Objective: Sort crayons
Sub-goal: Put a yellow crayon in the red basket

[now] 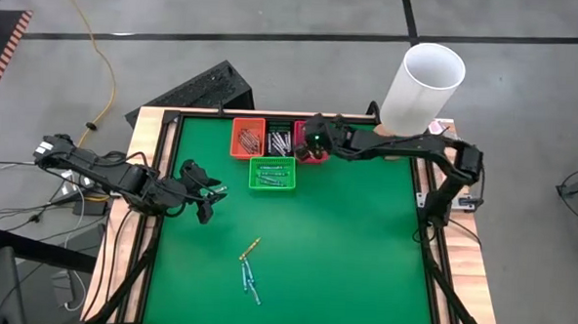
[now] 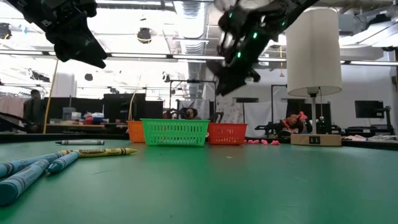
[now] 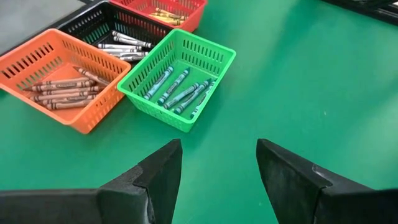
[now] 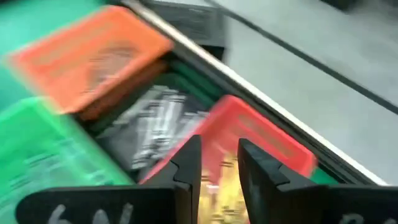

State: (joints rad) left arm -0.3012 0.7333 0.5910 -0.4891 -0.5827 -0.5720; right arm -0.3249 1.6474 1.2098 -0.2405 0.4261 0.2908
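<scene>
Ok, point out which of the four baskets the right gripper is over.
The red basket, at the row's end beside the black basket. The right gripper hangs above it, yellow crayons showing below; the orange and green baskets lie farther off.

Left gripper (image 1: 208, 190) hovers with fingers (image 3: 155, 180) spread wide; right gripper (image 1: 311, 143) hangs with fingers parted.

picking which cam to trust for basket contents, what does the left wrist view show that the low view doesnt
Only the left wrist view: inside the baskets, teal crayons in the green basket, brownish ones in the orange basket, grey ones in the black basket.

Only the low view: loose crayons on the mat, white cylinder, right gripper.

Both: green, orange and red baskets.
</scene>
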